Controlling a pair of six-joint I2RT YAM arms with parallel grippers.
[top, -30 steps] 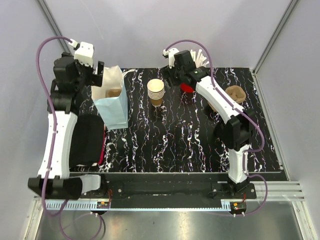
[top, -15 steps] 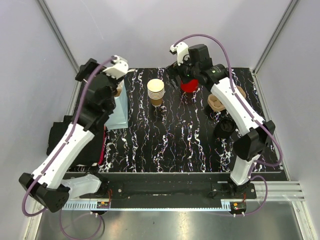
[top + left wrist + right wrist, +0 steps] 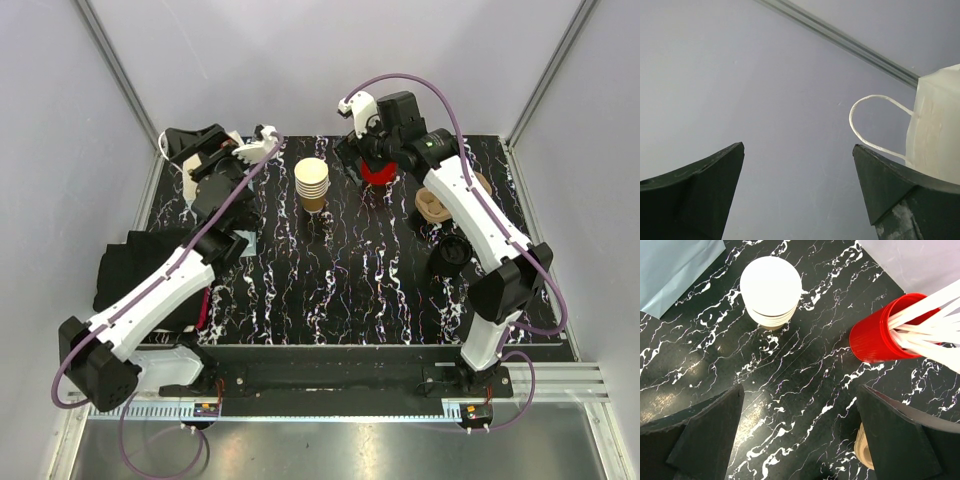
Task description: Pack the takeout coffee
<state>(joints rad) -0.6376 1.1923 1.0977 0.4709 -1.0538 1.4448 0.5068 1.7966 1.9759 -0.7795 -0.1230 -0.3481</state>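
Spans a black marbled table point(image 3: 330, 290), both arms reaching toward its far side. Finds the left arm point(image 3: 160, 290) stretched out left of the stack of lidless cups point(image 3: 311, 183), largely covering the pale paper bag point(image 3: 675, 265) there. Shows the left gripper point(image 3: 798, 147) spread wide, holding nothing, aimed at the wall beside the bag's handle point(image 3: 851, 120). Catches the right gripper point(image 3: 800, 390) likewise wide open and empty, hovering just right of the stack, short of the red cup point(image 3: 875, 337) of white sticks point(image 3: 927, 315). Cannot make out the takeout coffee in any view; possibly inside the bag. Risks tipping the bag, and spilling any drink within, through a careless sweep of that left arm against it.
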